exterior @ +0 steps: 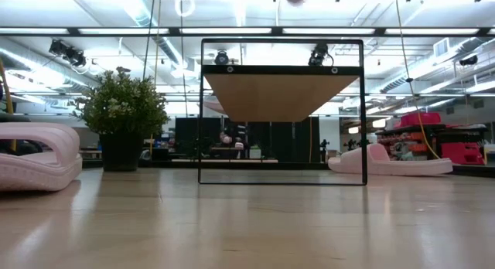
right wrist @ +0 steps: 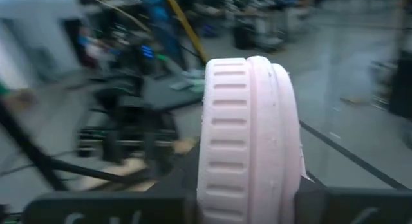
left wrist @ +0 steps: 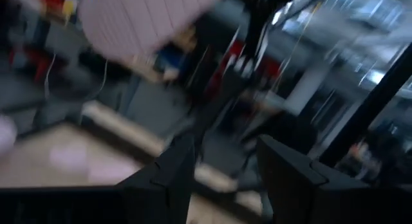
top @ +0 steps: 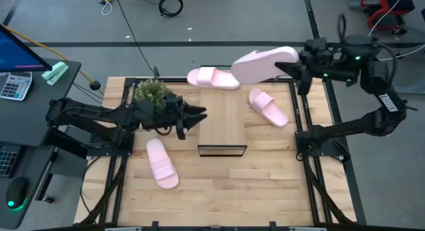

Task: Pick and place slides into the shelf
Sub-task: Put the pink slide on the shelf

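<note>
The shelf (top: 222,121) stands mid-table, its light wood top on a thin black frame (exterior: 282,110). One pink slide (top: 212,78) lies at its far end, another (top: 267,106) to its right, a third (top: 162,163) near-left of it. My right gripper (top: 292,64), high over the table's far right, is shut on the fourth slide (top: 264,64). My left gripper (top: 201,115) hovers beside the shelf's left side, open, its fingers (left wrist: 174,172) touching nothing. My right gripper pinches the end of the slide (right wrist: 244,179) nearest it between its two fingers, coming level from the table's right and lying along the slide. The slide is lifted clear, turned on its edge with the ribbed sole (right wrist: 225,121) sideways, and reaches toward the table's left.
A potted plant (top: 153,91) stands at the table's far left, close to my left arm. A black frame edges the table (top: 302,135). A desk with a calculator (top: 14,85) is off to the left. Bare wood lies along the table's near side (top: 226,184).
</note>
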Available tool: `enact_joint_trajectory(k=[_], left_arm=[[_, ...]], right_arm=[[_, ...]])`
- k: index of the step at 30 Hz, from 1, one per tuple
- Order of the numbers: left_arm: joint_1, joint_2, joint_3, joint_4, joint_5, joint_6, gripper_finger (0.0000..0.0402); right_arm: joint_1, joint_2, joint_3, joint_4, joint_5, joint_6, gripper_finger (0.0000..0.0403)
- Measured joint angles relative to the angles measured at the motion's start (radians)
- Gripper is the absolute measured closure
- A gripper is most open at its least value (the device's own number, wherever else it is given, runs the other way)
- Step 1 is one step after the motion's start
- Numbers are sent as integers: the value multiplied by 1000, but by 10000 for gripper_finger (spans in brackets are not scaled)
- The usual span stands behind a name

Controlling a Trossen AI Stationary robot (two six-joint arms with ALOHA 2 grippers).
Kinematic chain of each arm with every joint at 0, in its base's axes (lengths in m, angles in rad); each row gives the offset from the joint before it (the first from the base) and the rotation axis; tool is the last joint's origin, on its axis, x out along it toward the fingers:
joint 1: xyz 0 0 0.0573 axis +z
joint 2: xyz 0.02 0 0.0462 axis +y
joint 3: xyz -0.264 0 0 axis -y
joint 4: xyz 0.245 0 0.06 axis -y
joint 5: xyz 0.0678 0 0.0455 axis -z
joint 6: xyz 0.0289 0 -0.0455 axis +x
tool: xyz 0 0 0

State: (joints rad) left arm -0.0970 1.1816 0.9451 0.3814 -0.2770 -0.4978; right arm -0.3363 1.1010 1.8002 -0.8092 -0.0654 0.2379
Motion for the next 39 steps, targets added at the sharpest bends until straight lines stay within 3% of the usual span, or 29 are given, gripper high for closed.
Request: enact_joint_trajectory(k=[7, 20, 28, 39], left_arm=[[73, 0, 0, 183, 96, 39, 224], [185, 0, 0, 378, 247, 231, 154], [186, 0, 0, 390, 267, 255, 158], [186, 0, -1, 457, 317, 247, 176]], right_arm=[[77, 50, 80, 116, -98, 6, 335], [185, 118, 91, 310, -157, -2, 335], [196, 189, 91, 378, -222, 6, 335], [196, 243, 91, 456, -230, 9, 335]])
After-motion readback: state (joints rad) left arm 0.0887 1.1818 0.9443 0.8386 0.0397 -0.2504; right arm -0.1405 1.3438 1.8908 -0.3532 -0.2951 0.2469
